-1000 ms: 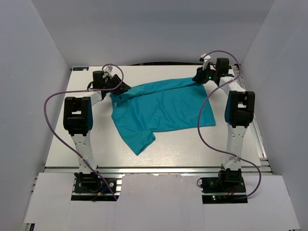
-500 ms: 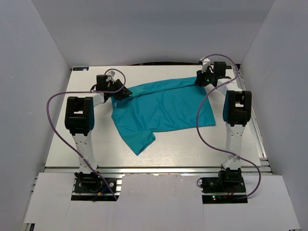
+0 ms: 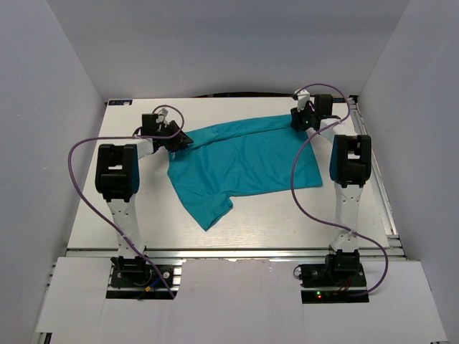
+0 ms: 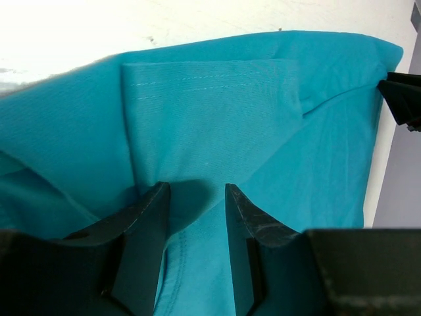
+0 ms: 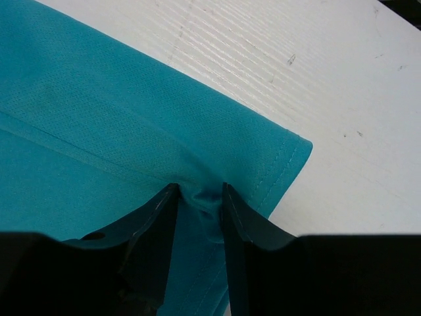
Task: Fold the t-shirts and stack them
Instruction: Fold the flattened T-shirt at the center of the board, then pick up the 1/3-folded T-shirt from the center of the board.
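Teal t-shirt (image 3: 244, 161) is spread on the white surface (image 3: 272, 222), toward the far side. Left gripper (image 3: 183, 141) jaws are open over a fold at its far-left corner. Right gripper (image 3: 296, 122) jaws are narrow, with hem cloth bunched between them at the far-right corner. The far edge runs between both.
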Tool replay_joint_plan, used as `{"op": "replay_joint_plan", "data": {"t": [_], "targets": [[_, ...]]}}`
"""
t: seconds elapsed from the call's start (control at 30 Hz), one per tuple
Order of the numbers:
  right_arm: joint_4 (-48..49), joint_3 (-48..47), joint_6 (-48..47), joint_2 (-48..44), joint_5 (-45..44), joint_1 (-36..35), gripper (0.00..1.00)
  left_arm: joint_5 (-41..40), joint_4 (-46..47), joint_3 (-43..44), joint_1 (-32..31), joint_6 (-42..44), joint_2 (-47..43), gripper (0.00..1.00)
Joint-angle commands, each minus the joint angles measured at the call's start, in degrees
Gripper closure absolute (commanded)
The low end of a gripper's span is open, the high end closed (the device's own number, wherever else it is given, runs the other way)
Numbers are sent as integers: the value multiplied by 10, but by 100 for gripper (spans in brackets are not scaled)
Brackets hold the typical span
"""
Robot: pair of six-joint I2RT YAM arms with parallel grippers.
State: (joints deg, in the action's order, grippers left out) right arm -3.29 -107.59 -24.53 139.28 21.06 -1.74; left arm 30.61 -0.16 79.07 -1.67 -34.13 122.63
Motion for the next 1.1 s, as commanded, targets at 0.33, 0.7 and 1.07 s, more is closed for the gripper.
{"op": "replay_joint_plan", "data": {"t": [0.33,0.7,1.07], "targets": [[-38,-17,-31,-120,118,17,36,-8,-5,23,4,8,-79,33],[-316,170,-404,-335,313,57,15,-40,-137,-101,12,4,-342,29],[-577,277,-677,-416,292,96,15,-33,-272,-368,12,-118,-650,42]]}}
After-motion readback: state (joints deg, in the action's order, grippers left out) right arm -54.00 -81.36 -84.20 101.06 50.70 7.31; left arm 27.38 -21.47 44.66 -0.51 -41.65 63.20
